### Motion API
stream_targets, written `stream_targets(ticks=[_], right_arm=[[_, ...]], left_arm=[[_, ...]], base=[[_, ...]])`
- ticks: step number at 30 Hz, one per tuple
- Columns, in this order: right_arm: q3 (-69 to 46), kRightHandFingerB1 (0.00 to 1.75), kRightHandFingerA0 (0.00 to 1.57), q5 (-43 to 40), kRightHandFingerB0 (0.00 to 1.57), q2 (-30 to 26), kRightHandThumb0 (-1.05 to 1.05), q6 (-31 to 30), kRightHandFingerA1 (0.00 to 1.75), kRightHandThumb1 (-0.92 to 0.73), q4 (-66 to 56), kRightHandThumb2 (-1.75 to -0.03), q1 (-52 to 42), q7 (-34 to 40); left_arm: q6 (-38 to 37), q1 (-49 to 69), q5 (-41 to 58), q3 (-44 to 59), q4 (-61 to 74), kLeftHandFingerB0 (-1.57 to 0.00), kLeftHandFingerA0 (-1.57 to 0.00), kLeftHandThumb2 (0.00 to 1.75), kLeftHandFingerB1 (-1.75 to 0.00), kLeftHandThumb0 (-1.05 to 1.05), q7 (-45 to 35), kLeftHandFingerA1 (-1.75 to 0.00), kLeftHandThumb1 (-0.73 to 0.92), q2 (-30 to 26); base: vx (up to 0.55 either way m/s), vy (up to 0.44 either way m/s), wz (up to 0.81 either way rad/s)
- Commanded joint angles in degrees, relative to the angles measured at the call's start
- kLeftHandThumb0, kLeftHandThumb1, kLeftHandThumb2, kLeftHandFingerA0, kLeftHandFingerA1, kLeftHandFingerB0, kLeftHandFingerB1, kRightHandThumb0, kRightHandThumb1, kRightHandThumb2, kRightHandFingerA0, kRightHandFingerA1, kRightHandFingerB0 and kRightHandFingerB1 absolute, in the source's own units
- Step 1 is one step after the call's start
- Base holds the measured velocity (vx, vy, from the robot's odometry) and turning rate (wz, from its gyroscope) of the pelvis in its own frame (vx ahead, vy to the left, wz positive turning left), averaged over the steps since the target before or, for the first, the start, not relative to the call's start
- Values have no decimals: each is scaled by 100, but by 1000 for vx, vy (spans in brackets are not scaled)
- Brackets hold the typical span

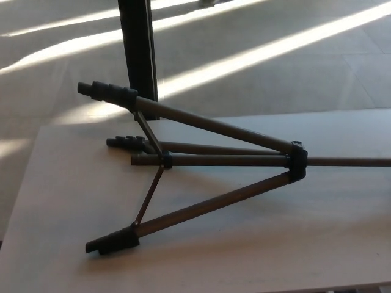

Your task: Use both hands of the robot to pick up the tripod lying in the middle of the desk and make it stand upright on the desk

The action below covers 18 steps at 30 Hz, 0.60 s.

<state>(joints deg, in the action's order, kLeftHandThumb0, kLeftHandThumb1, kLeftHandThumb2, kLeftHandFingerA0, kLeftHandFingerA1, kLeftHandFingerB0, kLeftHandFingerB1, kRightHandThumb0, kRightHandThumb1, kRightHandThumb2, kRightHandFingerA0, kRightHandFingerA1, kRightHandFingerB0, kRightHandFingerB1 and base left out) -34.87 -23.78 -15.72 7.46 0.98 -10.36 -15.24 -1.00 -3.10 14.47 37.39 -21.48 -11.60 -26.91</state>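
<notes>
A dark tripod (pixel 208 160) lies on its side on the pale wooden desk (pixel 61 201), legs spread toward the left. One leg rises to a black foot (pixel 107 93) at upper left. Another runs down to a foot (pixel 113 240) near the front left. A third foot (pixel 127 143) rests between them. The legs meet at a black hub (pixel 297 163), and the centre column (pixel 348 162) runs off the right edge. Neither of my hands shows in the head view.
A black vertical post (pixel 139 49) stands on the floor behind the desk's far left corner. Sunlit stripes cross the floor beyond. The desk's left edge (pixel 21 189) and far edge lie close to the tripod's feet.
</notes>
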Motion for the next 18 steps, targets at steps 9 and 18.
stream_targets(ticks=[9,18], right_arm=[[2532,61,63,-1393,51,1205,-63,-1921,101,-75,-4371,-62,430,1630],[2825,61,64,-1299,50,1140,-67,-2451,98,-73,-4437,-63,705,1573]], left_arm=[[2396,-2985,177,-1890,3588,-56,-55,60,-53,-53,139,-63,67,-575],[2323,-3758,-315,-2497,2953,-62,-55,61,-46,-50,10,-62,70,-354]], base=[[0,0,0],[0,0,0]])
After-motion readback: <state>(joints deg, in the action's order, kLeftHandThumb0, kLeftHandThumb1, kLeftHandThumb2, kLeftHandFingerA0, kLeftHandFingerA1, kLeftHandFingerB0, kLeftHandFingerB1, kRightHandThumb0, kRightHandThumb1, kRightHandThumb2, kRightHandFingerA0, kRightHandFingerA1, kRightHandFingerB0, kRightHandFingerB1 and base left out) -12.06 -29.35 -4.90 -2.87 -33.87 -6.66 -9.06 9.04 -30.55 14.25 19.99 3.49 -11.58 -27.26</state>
